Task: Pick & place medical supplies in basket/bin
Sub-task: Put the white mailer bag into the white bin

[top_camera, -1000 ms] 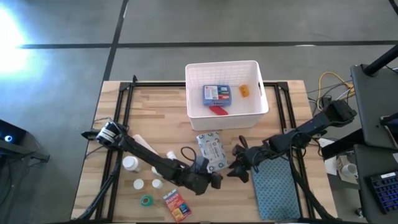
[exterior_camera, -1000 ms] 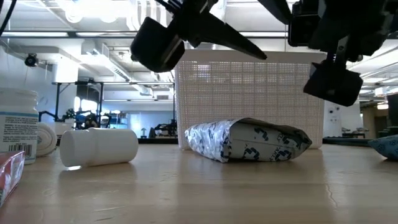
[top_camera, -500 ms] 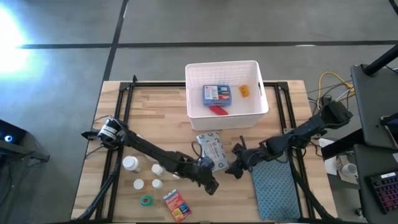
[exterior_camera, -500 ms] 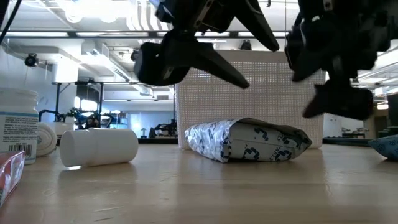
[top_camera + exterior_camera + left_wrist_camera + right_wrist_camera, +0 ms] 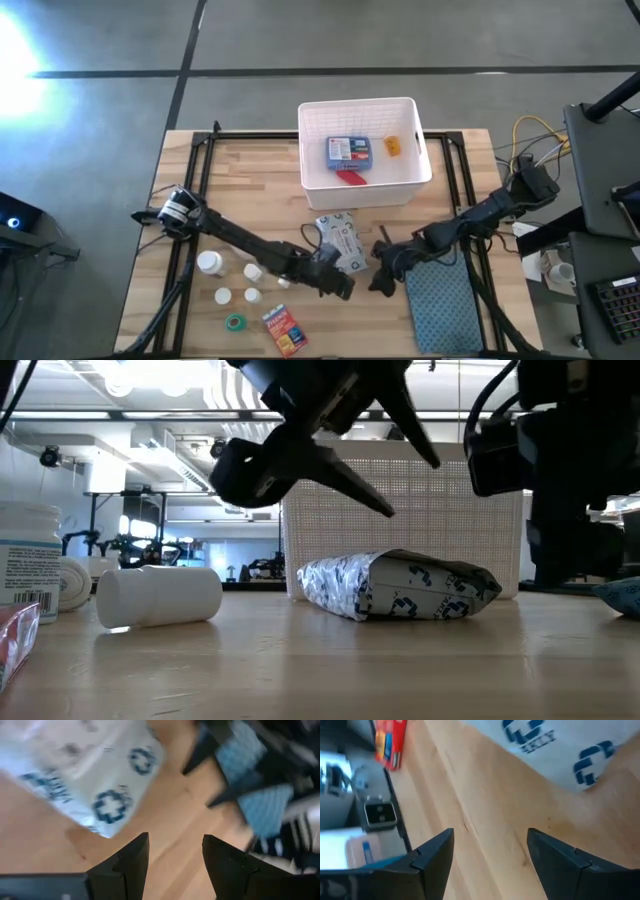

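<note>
The white-blue wipes packet (image 5: 340,240) lies flat on the table, just in front of the white basket (image 5: 408,172). Inside the basket are a blue box (image 5: 350,152), an orange item (image 5: 393,146) and a red tube (image 5: 349,177). My left gripper (image 5: 344,288) hovers open near the packet's near corner, with nothing between its fingers (image 5: 172,845). My right gripper (image 5: 378,280) hangs open and low over the bare wood right of the packet (image 5: 560,745). Between its fingers only the tabletop shows (image 5: 490,840).
A teal-grey mat (image 5: 445,305) lies at the near right. At the near left are several white bottles (image 5: 209,263), a green tape roll (image 5: 236,322) and an orange-red box (image 5: 284,330). One bottle (image 5: 160,597) lies on its side.
My right gripper has sunk toward the table beside the packet and rolled a little. My left gripper has come down slightly and rolled, its fingers now slanting toward the packet. The packet and the other supplies have stayed where they were.
</note>
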Motion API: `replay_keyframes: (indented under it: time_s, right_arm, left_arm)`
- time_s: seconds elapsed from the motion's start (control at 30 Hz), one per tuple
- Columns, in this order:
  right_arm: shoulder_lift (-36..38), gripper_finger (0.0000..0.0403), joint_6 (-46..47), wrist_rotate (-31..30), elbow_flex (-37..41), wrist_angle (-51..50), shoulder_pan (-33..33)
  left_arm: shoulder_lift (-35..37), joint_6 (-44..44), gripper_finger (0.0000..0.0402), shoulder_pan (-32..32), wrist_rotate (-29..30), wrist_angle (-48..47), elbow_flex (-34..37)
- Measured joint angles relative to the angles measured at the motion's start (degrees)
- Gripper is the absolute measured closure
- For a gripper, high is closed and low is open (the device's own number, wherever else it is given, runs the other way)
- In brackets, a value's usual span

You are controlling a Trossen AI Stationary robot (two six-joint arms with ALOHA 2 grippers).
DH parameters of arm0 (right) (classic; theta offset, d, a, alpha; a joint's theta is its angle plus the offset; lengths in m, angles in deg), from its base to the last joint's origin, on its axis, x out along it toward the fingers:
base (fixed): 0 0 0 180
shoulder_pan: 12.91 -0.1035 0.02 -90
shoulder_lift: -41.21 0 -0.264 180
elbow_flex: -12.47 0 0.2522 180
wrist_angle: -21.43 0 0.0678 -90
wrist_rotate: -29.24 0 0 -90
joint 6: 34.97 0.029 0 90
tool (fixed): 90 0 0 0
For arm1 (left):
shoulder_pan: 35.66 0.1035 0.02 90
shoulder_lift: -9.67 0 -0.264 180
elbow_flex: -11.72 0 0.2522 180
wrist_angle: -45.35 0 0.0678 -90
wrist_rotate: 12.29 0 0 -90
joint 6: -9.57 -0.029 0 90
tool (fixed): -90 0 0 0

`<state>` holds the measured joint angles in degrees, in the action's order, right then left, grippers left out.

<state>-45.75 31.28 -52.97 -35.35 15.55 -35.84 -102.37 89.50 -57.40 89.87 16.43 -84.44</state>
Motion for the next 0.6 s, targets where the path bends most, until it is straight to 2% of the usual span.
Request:
replay_keyframes:
  time_s: [0.1,0.17,0.27,0.4,0.6]
  right_arm:
    - [-0.12,0.0163,-2.10,4.85,0.02,-0.01,1.08]
    - [-0.15,0.0164,-2.70,5.98,0.07,-0.07,1.28]
    - [0.59,0.0165,-6.41,6.05,0.05,0.28,0.84]
    - [1.71,0.0165,-9.65,5.43,0.00,0.30,-0.43]
    - [1.96,0.0165,-6.91,4.86,-0.02,-0.50,-0.55]
  left_arm:
    - [-0.03,11.03,0.0236,-0.84,4.34,-0.29,1.74]
    - [-0.07,17.88,0.0236,-1.91,7.22,-0.21,2.38]
    - [-0.07,22.05,0.0236,-3.64,10.31,0.26,3.04]
    - [-0.09,23.27,0.0236,-4.63,13.34,0.36,3.15]
    - [-0.07,21.59,0.0236,-4.52,13.55,0.69,3.13]
